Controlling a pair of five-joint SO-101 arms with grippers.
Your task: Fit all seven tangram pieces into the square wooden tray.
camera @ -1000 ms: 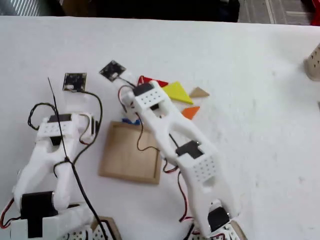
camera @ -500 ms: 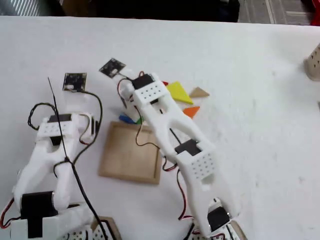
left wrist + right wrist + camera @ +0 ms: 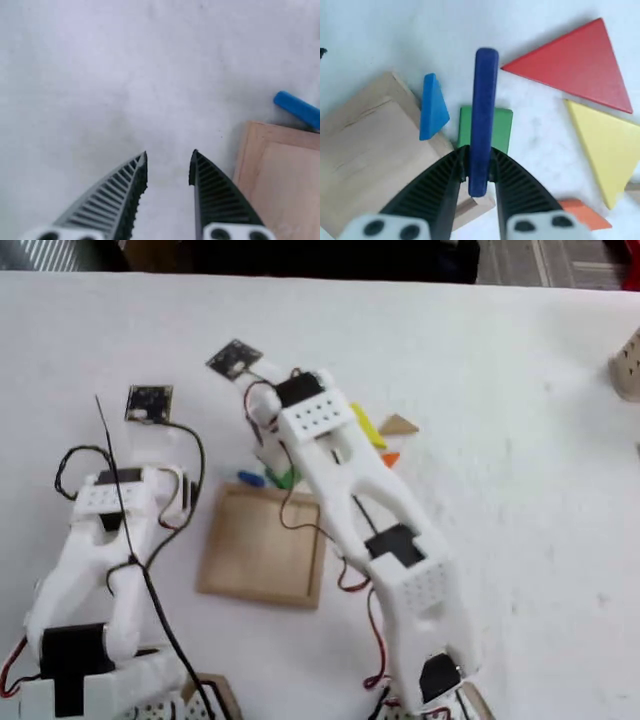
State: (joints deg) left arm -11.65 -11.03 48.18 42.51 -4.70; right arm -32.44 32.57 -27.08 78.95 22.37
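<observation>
- Right gripper (image 3: pixel 479 150) is pinched on a dark blue piece (image 3: pixel 484 100) held on edge, the piece's long axis running straight out past the fingertips; it hangs over the table just beyond the far edge of the tray, above the green square, and whether the piece touches that square I cannot tell
- Left gripper (image 3: pixel 169 155) is spread and holds nothing, over bare table just beside the tray's other side; the right arm is the nearer one to the loose pieces
- Square wooden tray (image 3: pixel 262 550) has nothing in it and lies between the two arms, back toward the arms' bases from the held piece, so my judgement is that the coming move must draw the piece back over the rim and lay it flat
- Red triangle (image 3: pixel 575 67) and yellow triangle (image 3: pixel 605 150) lie side by side, apart from the tray on the far side of the held piece
- Green square (image 3: pixel 497 127) sits just beside the tray's corner
- Light blue triangle (image 3: pixel 432 107) rests against the tray's far edge
- Orange piece (image 3: pixel 580 212) lies by the yellow triangle
</observation>
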